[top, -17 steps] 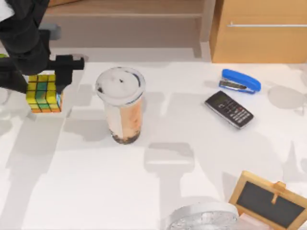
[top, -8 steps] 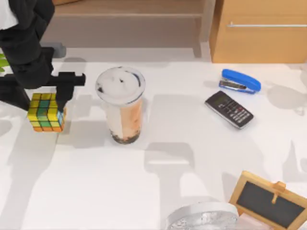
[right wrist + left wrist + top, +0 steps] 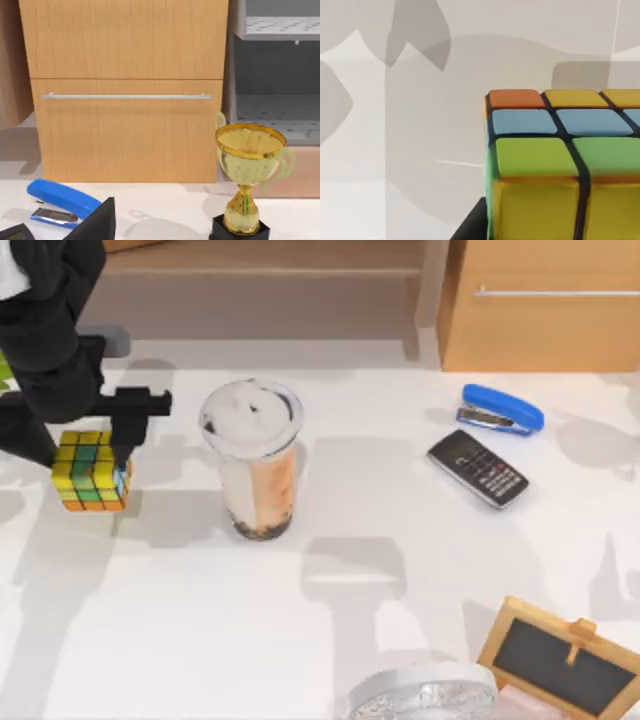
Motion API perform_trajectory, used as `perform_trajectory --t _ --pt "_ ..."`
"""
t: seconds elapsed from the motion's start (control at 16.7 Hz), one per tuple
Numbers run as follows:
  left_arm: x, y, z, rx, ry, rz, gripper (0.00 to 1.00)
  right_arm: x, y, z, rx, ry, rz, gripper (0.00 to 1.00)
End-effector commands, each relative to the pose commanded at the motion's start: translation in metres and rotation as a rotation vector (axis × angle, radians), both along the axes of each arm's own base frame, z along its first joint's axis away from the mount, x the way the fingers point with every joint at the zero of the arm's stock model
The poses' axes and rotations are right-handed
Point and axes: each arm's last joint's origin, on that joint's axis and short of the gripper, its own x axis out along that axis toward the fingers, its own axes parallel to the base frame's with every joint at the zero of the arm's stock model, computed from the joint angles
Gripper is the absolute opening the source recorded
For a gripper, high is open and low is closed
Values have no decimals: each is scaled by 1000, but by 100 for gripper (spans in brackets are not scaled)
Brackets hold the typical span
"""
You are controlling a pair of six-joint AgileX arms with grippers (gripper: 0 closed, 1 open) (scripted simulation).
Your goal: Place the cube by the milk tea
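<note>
White counter (image 3: pixel 400 540) in the top view. Left gripper (image 3: pixel 88 435) at the left of the frame, jaws clamped on the cube (image 3: pixel 91 471). Cube sits left of the milk tea (image 3: pixel 252 460), near it but apart; cup upright, left of centre. Upper right: blue stapler (image 3: pixel 500 409), with a dark phone (image 3: pixel 477 468) just below it. Lower right: small chalkboard (image 3: pixel 560 658), and a pale round object (image 3: pixel 425 692) at the bottom edge.

Left wrist view: cube (image 3: pixel 565 165) close up, orange, blue, green and yellow squares, over shadowed counter (image 3: pixel 420 125).

Right wrist view: wooden drawer front (image 3: pixel 125 90), stapler (image 3: pixel 60 202), gold trophy (image 3: pixel 247 182). State of the right arm's jaws: cannot tell.
</note>
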Motion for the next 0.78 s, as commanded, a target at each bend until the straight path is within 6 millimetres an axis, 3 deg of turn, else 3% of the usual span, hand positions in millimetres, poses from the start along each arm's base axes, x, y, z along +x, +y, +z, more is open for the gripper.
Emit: perform_trajectory --t 0.48,0.78 --pt "2 3 4 -7 -44 10 0 0 0 0 0 0 0 100" --pt "1 -2 -6 -11 -28 -4 0 0 0 0 0 0 0 100"
